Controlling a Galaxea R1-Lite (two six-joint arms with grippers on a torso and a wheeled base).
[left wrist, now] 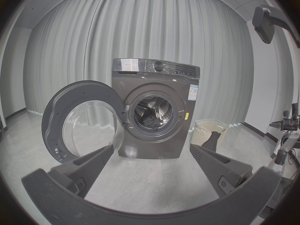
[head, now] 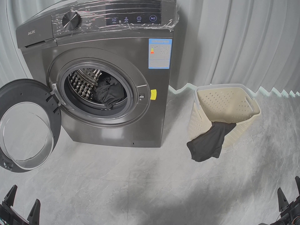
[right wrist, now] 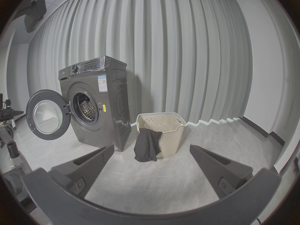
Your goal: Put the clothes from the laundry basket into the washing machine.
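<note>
Garment hangs over laundry basket rim; left pincer and right pincer gape wide, empty.

You cannot see how far the dark garment reaches inside the laundry basket right of the washing machine; the near wall hides its floor. In the drum, a dark cloth covers whatever lies behind it. In front of the machine, the head view's edge cuts off the left gripper and right gripper below their spread fingertips.
</note>
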